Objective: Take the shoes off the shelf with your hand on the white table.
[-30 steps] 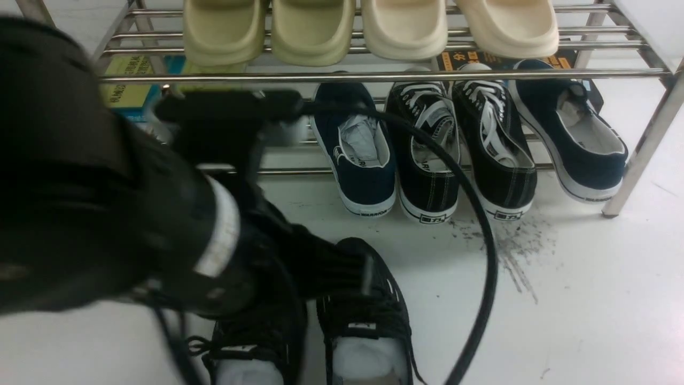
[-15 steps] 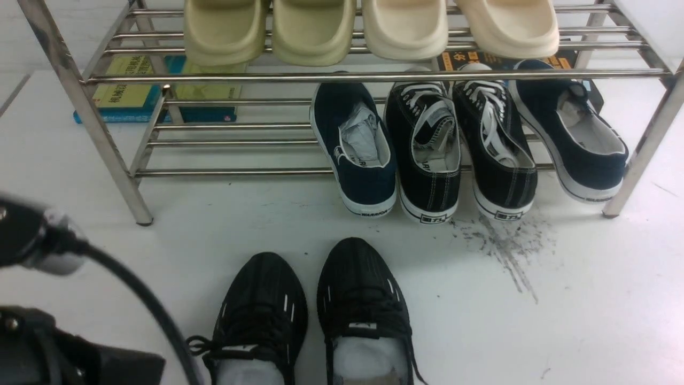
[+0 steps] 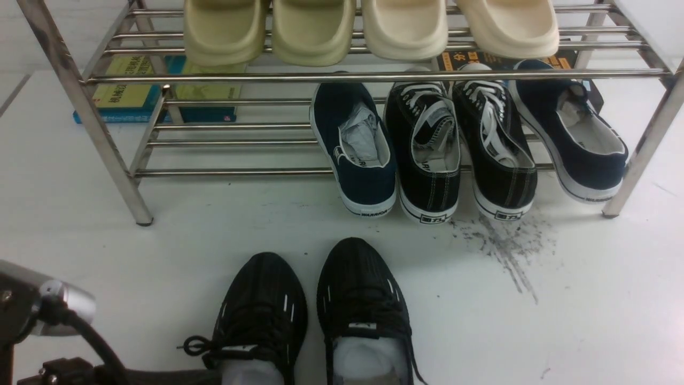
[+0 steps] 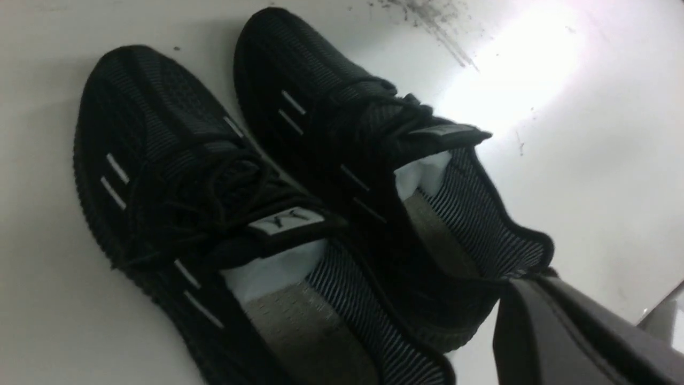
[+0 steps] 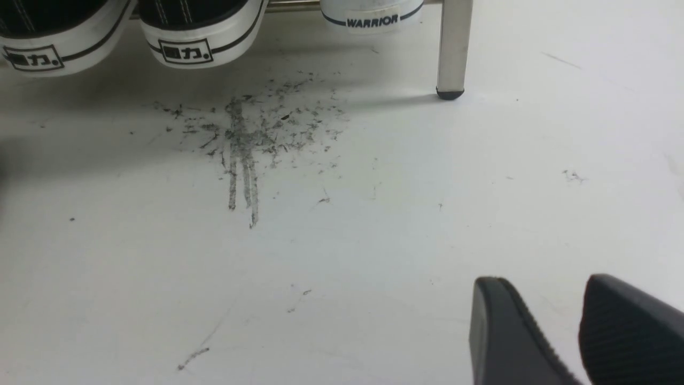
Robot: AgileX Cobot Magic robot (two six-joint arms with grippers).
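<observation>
Black knit sneakers (image 3: 363, 299) lie on the counter (image 3: 588, 321), toes toward the shelf (image 3: 374, 76); the closed, empty left pincer (image 4: 534, 321) sits just behind their heels.

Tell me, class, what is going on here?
The black sneakers stand side by side on the white table, off the shelf, toes pointing at it. The left gripper is shut on nothing by their heels. The right gripper hangs empty over bare table near the scuff marks.

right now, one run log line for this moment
black knit sneakers: off chrome tube shelf, on flat white table | black left end effector: shut, empty
</observation>
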